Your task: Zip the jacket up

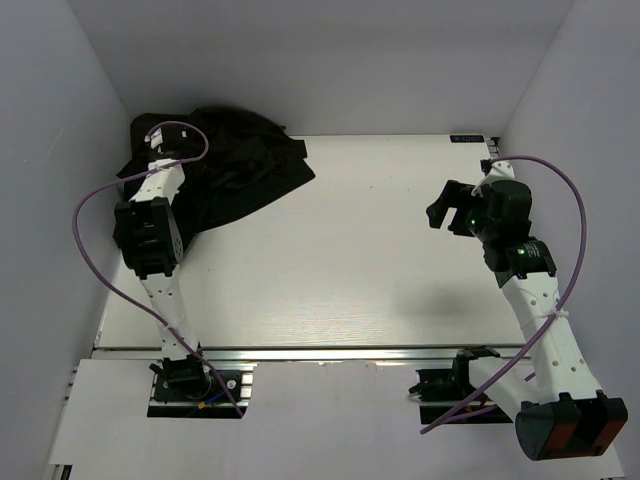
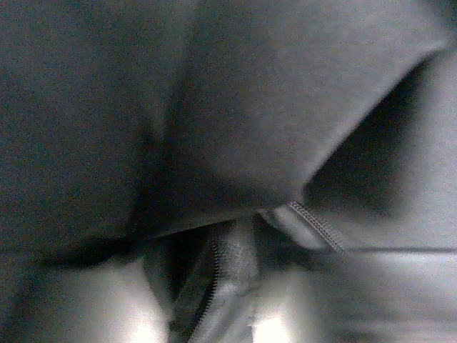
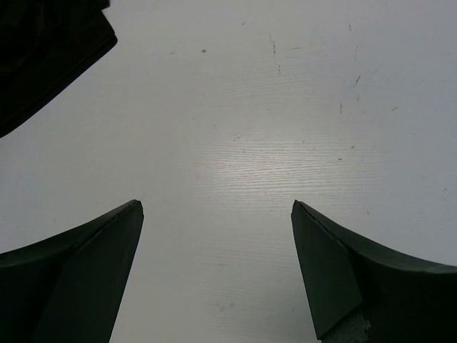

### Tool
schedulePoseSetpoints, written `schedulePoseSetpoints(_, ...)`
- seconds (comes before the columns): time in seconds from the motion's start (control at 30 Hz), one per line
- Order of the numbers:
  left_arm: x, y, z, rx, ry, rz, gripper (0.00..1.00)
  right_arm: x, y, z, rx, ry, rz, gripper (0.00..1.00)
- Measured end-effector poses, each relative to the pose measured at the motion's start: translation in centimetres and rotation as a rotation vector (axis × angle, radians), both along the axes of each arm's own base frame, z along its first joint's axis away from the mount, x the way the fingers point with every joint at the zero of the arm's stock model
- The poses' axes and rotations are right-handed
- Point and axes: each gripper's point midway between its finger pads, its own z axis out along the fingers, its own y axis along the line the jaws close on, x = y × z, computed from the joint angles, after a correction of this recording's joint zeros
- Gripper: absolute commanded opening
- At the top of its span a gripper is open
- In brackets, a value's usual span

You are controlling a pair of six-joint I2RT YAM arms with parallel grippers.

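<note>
Jacket [image 1: 240, 165] is bunched at far-left corner of table [image 1: 350, 280]. Left gripper is buried in its folds; opening cannot be told. Right gripper [image 3: 218, 207] is held wide open, empty.

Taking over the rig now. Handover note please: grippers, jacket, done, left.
Left gripper: down among the jacket folds; open or shut unclear.
Right gripper: open, empty, over bare table.
Jacket: bunched at the far-left corner; a stretch of zipper shows in the left wrist view.
Done: no zipping visible.
Left: probably spread it flat, line up the zipper ends, zip up.
</note>
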Motion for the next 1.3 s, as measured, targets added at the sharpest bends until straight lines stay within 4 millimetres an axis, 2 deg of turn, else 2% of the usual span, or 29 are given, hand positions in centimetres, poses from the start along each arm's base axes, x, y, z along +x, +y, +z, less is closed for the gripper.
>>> schedulePoseSetpoints(0.07,1.3,-0.5,-1.6,-0.016,0.008,-0.046,0.06,-0.1,0.1,-0.1,-0.001,0.000,0.012,0.89)
schedulePoseSetpoints(0.1,1.7,-0.9,-2.3,-0.031,0.008,-0.077,0.00,-0.2,0.1,-0.1,-0.002,-0.001,0.013,0.90)
schedulePoseSetpoints(0.17,1.9,-1.8,-3.4,-0.067,0.016,-0.135,0.00,-0.3,0.1,-0.2,-0.003,-0.001,0.013,0.89)
schedulePoseSetpoints(0.27,1.8,-3.3,-3.6,-0.094,0.001,-0.214,0.00,-0.5,0.0,-0.4,-0.004,-0.002,0.008,0.89)
schedulePoseSetpoints(0.37,-0.1,-5.9,-3.4,-0.089,0.001,-0.285,0.00,-0.6,-0.1,-0.5,-0.004,-0.005,0.001,0.89)
schedulePoseSetpoints(0.43,-2.4,-9.2,-3.1,-0.094,0.006,-0.352,0.00,-0.7,-0.1,-0.5,-0.001,-0.008,-0.001,0.89)
schedulePoseSetpoints(0.5,-5.3,-13.9,-2.6,-0.118,-0.001,-0.447,0.00,-0.8,-0.1,-0.3,0.004,-0.015,-0.003,0.89)
schedulePoseSetpoints(0.6,-11.6,-22.8,-2.1,-0.186,0.007,-0.652,0.00,-0.9,0.1,0.2,0.018,-0.027,0.003,0.89)
schedulePoseSetpoints(0.7,-17.9,-30.1,-1.5,-0.225,0.028,-0.852,0.00,-1.1,0.5,0.6,0.035,-0.041,0.022,0.89)
schedulePoseSetpoints(0.73,-20.1,-32.0,-1.1,-0.233,0.039,-0.913,0.00,-1.1,0.7,0.8,0.041,-0.049,0.029,0.89)
schedulePoseSetpoints(0.8,-23.9,-34.0,-0.4,-0.238,0.064,-0.993,0.00,-1.1,1.1,1.1,0.053,-0.070,0.050,0.89)
schedulePoseSetpoints(0.83,-25.5,-34.4,0.0,-0.240,0.074,-1.017,0.00,-1.1,1.3,1.1,0.059,-0.075,0.062,0.89)
schedulePoseSetpoints(0.9,-28.9,-34.1,1.2,-0.249,0.087,-1.048,0.28,-1.1,1.9,1.3,0.074,-0.092,0.097,0.89)
schedulePoseSetpoints(0.97,-31.4,-33.0,2.6,-0.262,0.091,-1.046,0.61,-0.9,2.7,1.4,0.090,-0.101,0.137,0.89)
schedulePoseSetpoints(1.0,-32.5,-32.2,3.4,-0.272,0.093,-1.031,0.90,-0.7,3.2,1.6,0.098,-0.109,0.162,0.89)
schedulePoseSetpoints(1.03,-33.4,-31.4,4.4,-0.275,0.093,-1.009,0.98,-0.5,3.7,1.6,0.100,-0.115,0.183,0.89)
schedulePoseSetpoints(1.13,-35.0,-28.5,7.1,-0.246,0.070,-0.903,0.98,0.4,6.6,0.6,0.070,-0.109,0.282,0.89)
schedulePoseSetpoints(1.3,-35.5,-22.8,11.6,-0.151,0.005,-0.626,0.98,2.4,16.3,-1.9,-0.031,-0.042,0.530,0.89)
